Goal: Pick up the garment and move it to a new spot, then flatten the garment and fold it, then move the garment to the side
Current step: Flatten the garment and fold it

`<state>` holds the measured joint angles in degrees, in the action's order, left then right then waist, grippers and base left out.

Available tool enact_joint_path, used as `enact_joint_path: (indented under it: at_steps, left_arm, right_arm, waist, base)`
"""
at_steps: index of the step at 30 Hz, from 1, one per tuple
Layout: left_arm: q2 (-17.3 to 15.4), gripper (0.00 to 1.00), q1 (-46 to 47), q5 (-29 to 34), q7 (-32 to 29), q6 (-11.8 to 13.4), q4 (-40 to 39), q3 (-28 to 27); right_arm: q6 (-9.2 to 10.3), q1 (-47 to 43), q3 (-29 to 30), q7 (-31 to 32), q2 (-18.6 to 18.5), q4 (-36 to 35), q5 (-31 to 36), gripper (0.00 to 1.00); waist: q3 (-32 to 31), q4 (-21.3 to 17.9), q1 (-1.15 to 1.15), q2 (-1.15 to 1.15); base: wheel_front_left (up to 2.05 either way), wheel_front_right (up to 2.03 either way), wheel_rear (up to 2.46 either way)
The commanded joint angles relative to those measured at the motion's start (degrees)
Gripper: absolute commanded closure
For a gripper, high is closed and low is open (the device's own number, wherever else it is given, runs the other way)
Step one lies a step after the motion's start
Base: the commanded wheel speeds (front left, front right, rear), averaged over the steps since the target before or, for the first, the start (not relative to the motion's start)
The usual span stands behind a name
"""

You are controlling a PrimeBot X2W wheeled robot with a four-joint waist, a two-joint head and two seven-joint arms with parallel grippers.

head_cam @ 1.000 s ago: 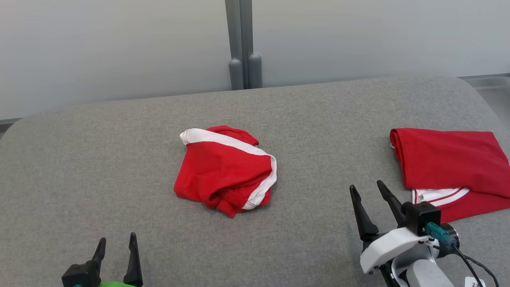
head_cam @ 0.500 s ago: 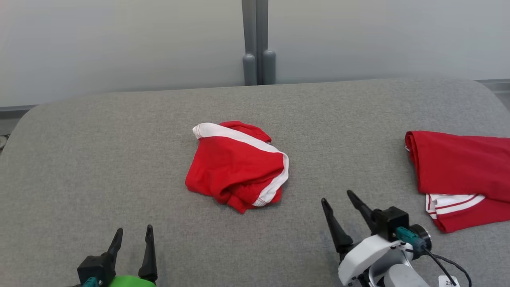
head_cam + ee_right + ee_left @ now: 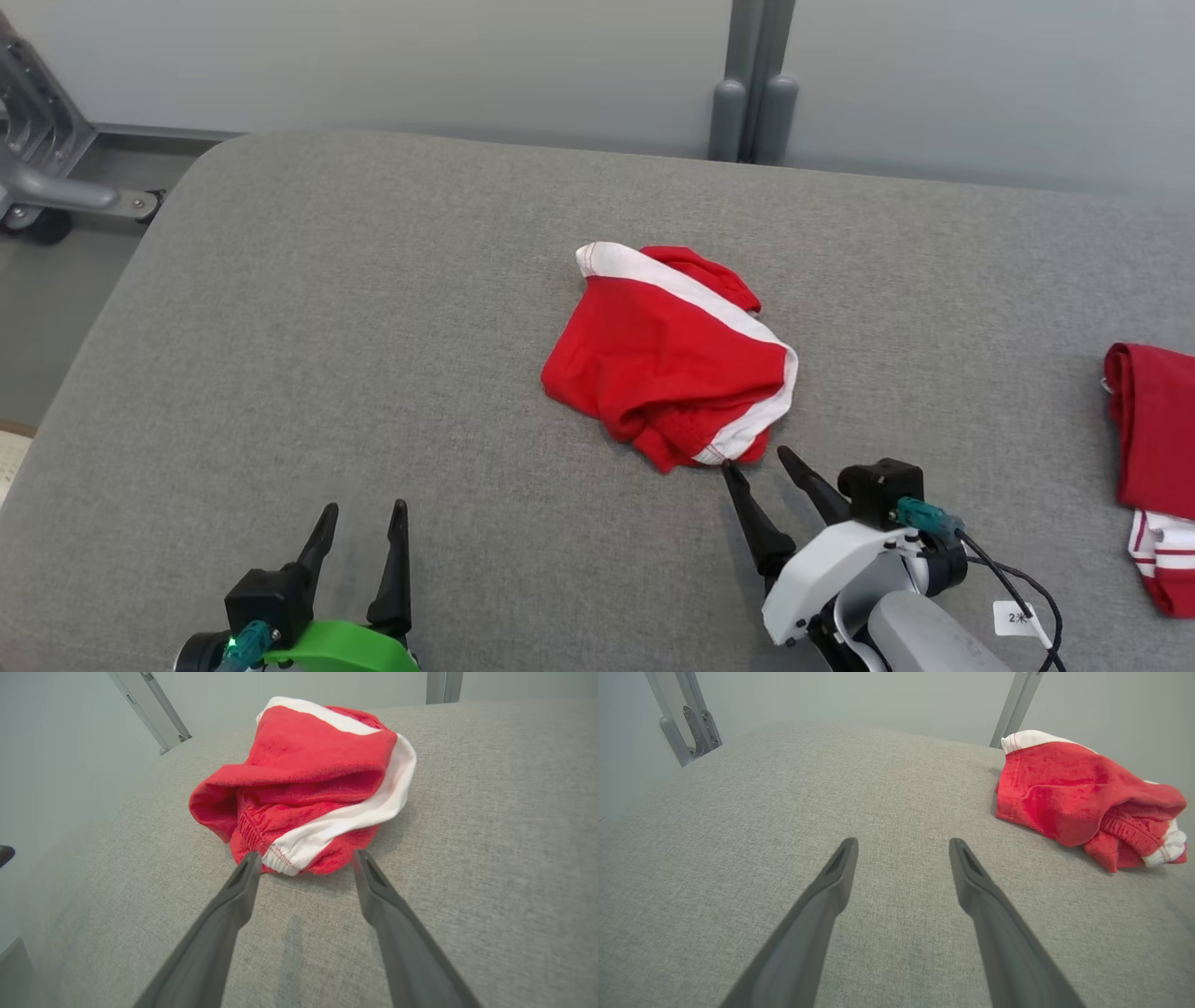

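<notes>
— Where is the task item lying?
— The crumpled red cloth garment with white trim (image 3: 667, 369) is lying bunched near the middle of the grey fabric-covered table (image 3: 373, 327).
— And the grippers?
— The right gripper (image 3: 755, 459) is standing wide open, its tips now reaching the garment's near hem; a second ago it was hanging well off to the right. The left gripper (image 3: 364, 507) is hovering wide open, well apart. The head camera is swinging left, pushing the folded red garment (image 3: 1153, 439) to the right edge.

Grey fabric-covered table (image 3: 373, 327) before pale wall panels (image 3: 420, 56), grey post (image 3: 752, 93) between them, wheeled metal frame (image 3: 47, 177) at left.
</notes>
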<state>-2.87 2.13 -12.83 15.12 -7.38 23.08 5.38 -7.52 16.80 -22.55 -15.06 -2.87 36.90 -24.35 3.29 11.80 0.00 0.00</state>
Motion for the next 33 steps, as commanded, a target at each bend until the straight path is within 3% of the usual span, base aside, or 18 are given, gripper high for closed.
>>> enact_joint_path:
  at_steps: [1,12,13,14,15,19,28,33]
  left_arm:
    - [-0.1,0.0,0.7,-0.1,0.0,-0.2,-0.1,0.1]
    - [-0.1,0.0,2.9,-1.6,0.0,-0.2,-0.8,2.7]
    - [-0.1,0.0,3.0,-1.7,0.0,-0.2,-0.8,2.8]
    - [-0.1,0.0,3.1,-1.8,0.0,-0.2,-0.8,2.8]
    - [-0.1,0.0,3.2,-1.9,0.0,-0.2,-0.7,2.8]
    - [-0.1,0.0,2.8,-2.8,0.0,-0.2,-0.6,2.6]
    - [-0.1,0.0,1.7,-4.7,0.0,-0.2,-0.4,4.2]
    - [-0.1,0.0,1.9,-5.3,0.0,-0.2,0.1,6.0]
  right_arm:
    - [0.08,0.9,-0.9,-0.1,-0.1,0.7,-1.2,0.0]
    - [0.07,5.2,-1.5,-0.1,-0.2,5.1,-3.5,0.0]
    - [0.07,5.6,-1.4,-0.1,-0.2,5.4,-3.7,0.2]
    - [0.08,5.9,-1.5,-0.1,-0.2,5.7,-3.9,0.72]
    - [0.07,6.4,-1.6,-0.1,-0.2,6.0,-3.5,1.0]
    - [0.07,8.1,-0.7,-0.1,-0.8,6.6,-0.6,1.0]
    - [0.08,19.9,-4.9,-0.2,-11.4,1.5,10.3,1.0]
    - [0.08,27.3,-11.7,-0.2,-10.9,-1.6,13.1,1.0]
  waist:
    - [2.7,3.2,0.0,0.0]
    - [4.9,5.1,0.0,0.0]
    - [5.0,5.2,0.0,0.0]
    - [5.2,5.2,0.0,0.0]
    - [5.3,5.3,0.0,0.0]
    - [5.2,5.2,0.0,0.0]
    - [2.9,2.5,0.0,0.0]
    - [1.3,2.9,0.0,0.0]
  base:
    - [0.0,0.0,0.0]
    - [0.0,0.0,0.0]
    - [0.0,0.0,0.0]
    - [0.0,0.0,0.0]
    - [0.0,0.0,0.0]
    - [0.0,0.0,0.0]
    - [0.0,0.0,0.0]
    - [0.0,0.0,0.0]
